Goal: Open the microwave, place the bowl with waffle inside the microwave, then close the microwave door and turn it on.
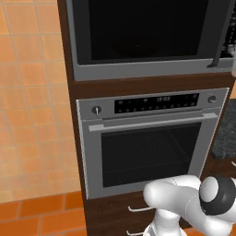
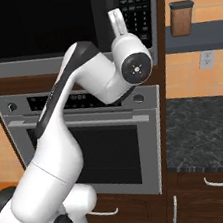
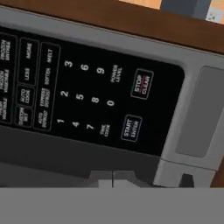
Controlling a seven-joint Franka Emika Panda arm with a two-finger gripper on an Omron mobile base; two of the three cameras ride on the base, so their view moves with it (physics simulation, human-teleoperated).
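Jaws cannot be judged open or closed: the gripper [image 2: 116, 17] is seen from behind in the right base view, raised in front of the keypad [image 2: 133, 4], with its fingers seen edge-on, pointing up. Whether the fingers touch the panel cannot be told.

The microwave [image 1: 147, 37] is built into a dark brown cabinet [image 1: 69, 92], directly above the oven [image 1: 147, 138]. Its door [image 1: 143, 30] is a large black glass panel in a grey-silver frame and is seen shut, flush with the front. A slim dark vertical handle [image 1: 220, 41] runs down the door's right edge, and the keypad lies just beyond it.

In the hand view the keypad [image 3: 87, 92] is shown rolled on its side and close up. White digits are set in rows on the black face, with small function keys at one end. Two outlined keys, STOP/CLEAR [image 3: 142, 84] and START/ENTER [image 3: 131, 127], are seen beside the digits, and a plain grey panel [image 3: 199, 113] lies past them in the silver frame.

The gripper is thus held at the microwave's right edge, level with the keypad.

On a shelf to the right, well apart, a brown canister [image 2: 181, 18] is stood above a dark stone counter [image 2: 202, 130].
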